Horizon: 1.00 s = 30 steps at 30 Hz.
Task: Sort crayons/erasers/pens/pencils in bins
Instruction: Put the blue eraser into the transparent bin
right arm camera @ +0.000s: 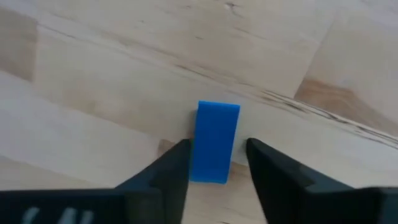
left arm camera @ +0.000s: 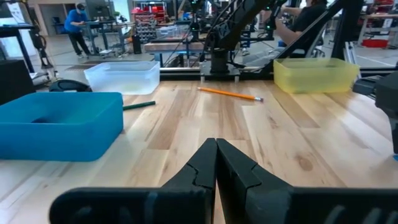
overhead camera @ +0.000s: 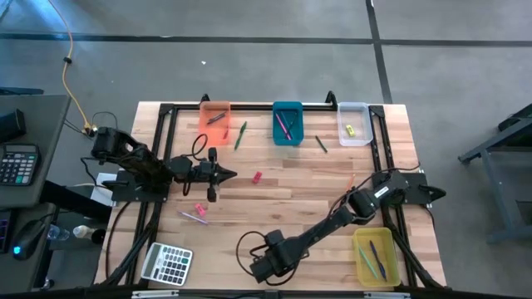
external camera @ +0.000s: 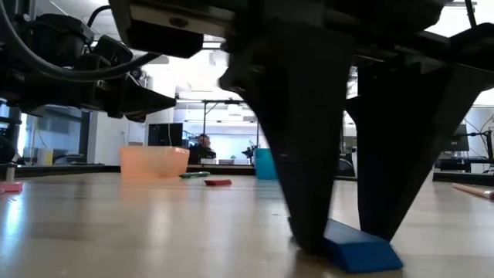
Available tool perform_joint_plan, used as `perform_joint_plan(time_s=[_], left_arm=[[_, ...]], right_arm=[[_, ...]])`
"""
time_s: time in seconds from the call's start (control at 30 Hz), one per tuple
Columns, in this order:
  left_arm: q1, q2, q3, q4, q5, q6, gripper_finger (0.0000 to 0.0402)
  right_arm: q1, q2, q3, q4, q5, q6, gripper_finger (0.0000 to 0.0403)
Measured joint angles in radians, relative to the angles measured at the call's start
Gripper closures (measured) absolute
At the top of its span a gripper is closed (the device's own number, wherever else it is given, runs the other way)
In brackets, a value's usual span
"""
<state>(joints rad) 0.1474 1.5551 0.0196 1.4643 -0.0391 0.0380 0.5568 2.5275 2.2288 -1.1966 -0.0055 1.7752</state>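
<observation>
One blue eraser (right arm camera: 214, 142) lay at table's near edge, centre; right claw (right arm camera: 216, 163) straddled it w/ fingers narrowly apart, apparently to pinch. Left claw (left arm camera: 216, 163), pressed closed, idled mid-left.

Left gripper (left arm camera: 216, 163) fingers pressed together above the table (left arm camera: 298, 143). Beyond them, an orange pencil (left arm camera: 229, 94) lies between clear bin (left arm camera: 122, 76) and yellow bin (left arm camera: 315, 74); teal bin (left arm camera: 59, 124) is nearer.
</observation>
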Motion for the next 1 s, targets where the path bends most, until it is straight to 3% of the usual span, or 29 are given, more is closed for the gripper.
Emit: perform_joint_plan(time_s=[0.3,0.63,0.77,1.0], left_arm=[[0.000,0.000,0.000,0.000,0.000,0.000,0.0401],[0.000,0.000,0.000,-0.001,0.000,0.000,0.0401],[0.000,0.000,0.000,-0.001,0.000,-0.001,0.0401],[0.000,0.000,-0.008,-0.008,0.000,-0.002,0.0401]], right_arm=[[0.000,-0.005,-0.002,-0.009,-0.003,-0.058,0.0356],[-0.016,-0.106,-0.006,-0.051,0.044,-0.156,0.0354],[-0.051,-0.159,-0.006,-0.100,0.084,-0.314,0.0353],[-0.171,-0.225,-0.005,-0.224,0.102,-0.764,0.0361]])
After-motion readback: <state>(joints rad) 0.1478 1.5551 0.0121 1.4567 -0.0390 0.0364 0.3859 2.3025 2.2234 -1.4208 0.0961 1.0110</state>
